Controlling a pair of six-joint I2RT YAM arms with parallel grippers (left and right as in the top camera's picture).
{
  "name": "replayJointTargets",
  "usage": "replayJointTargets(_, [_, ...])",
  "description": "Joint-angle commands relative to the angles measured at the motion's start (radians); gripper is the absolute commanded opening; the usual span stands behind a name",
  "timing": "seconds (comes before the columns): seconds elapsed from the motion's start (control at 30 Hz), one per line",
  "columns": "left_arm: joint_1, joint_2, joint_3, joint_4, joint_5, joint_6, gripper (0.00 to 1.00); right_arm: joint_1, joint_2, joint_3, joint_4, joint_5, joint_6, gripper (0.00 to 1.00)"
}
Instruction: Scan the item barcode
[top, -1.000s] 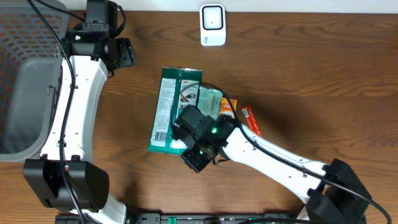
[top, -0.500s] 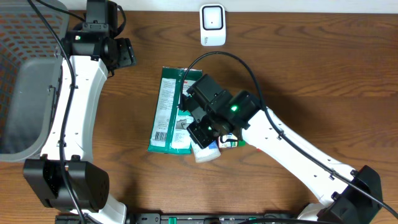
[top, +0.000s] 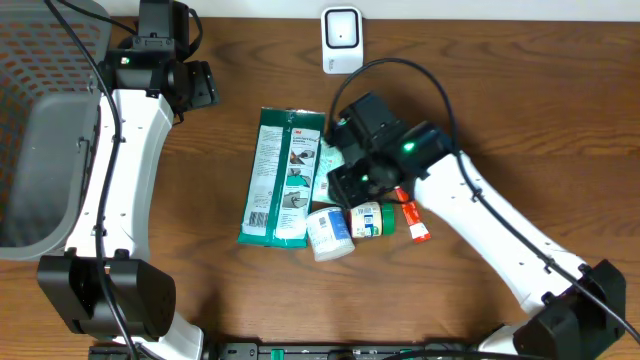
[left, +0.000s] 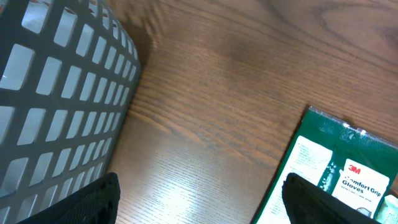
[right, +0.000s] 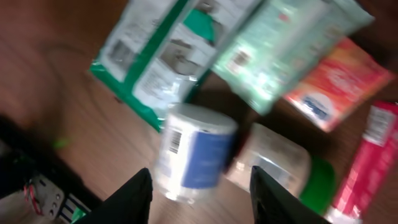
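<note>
Two robot arms work over a wooden surface strewn with retail goods, with a small white scanner standing at the top centre of the overhead frame. The right hand hangs with its fingers apart and nothing between them, above and just behind a white-and-blue tub that lies on its side at lower centre of the overhead view, a barcode showing on its white label; its other printing is too blurred to read. Just right of the tub lies a jar with a green lid, then a red tube. A long green pack to the left reads "3M Comfort Grip Gloves", and the overhead view shows a barcode near its lower end. A pale green packet and an orange-red packet lie beside it, their text illegible. At upper left, the left hand is spread wide and empty above bare wood, between the glove pack and a grey mesh basket.
</note>
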Motion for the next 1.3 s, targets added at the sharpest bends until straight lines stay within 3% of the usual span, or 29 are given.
replayJointTargets(0.0, [0.0,0.005,0.002,-0.003,-0.009,0.005,0.83,-0.089,-0.055,0.009,-0.038,0.015,0.005,0.51])
replayJointTargets(0.1, [0.0,0.005,0.002,-0.003,-0.009,0.005,0.83,-0.188,-0.088,0.008,-0.143,0.088,0.004,0.61])
replayJointTargets(0.13, [0.0,0.005,0.002,-0.003,-0.009,0.005,0.83,-0.22,-0.093,0.008,-0.18,0.124,0.004,0.7])
replayJointTargets(0.17, [0.0,0.005,0.002,-0.003,-0.009,0.005,0.83,-0.256,-0.095,0.007,-0.22,0.157,0.005,0.91])
replayJointTargets(0.2, [0.0,0.005,0.002,-0.003,-0.009,0.005,0.83,-0.284,-0.095,0.004,-0.247,0.172,0.005,0.99])
replayJointTargets(0.33, [0.0,0.005,0.002,-0.003,-0.009,0.005,0.83,-0.365,-0.095,-0.076,-0.251,0.172,0.004,0.99])
replayJointTargets(0.37, [0.0,0.005,0.002,-0.003,-0.009,0.005,0.83,-0.377,-0.094,-0.108,-0.23,0.172,0.005,0.99])
replayJointTargets(0.47, [0.0,0.005,0.002,-0.003,-0.009,0.005,0.83,-0.41,-0.094,-0.216,-0.136,0.171,0.033,0.77])
replayJointTargets(0.57, [0.0,0.005,0.002,-0.003,-0.009,0.005,0.83,-0.436,-0.094,-0.332,-0.008,0.164,0.075,0.46])
replayJointTargets(0.63, [0.0,0.005,0.002,-0.003,-0.009,0.005,0.83,-0.438,-0.094,-0.408,0.09,0.132,0.076,0.38])
replayJointTargets(0.83, [0.0,0.005,0.002,-0.003,-0.009,0.005,0.83,-0.426,-0.094,-0.549,0.267,0.046,0.072,0.36])
replayJointTargets(1.0, [0.0,0.005,0.002,-0.003,-0.009,0.005,0.83,-0.426,-0.094,-0.632,0.379,0.038,0.046,0.49])
replayJointTargets(1.27, [0.0,0.005,0.002,-0.003,-0.009,0.005,0.83,-0.426,-0.089,-0.761,0.574,0.024,0.047,0.5])
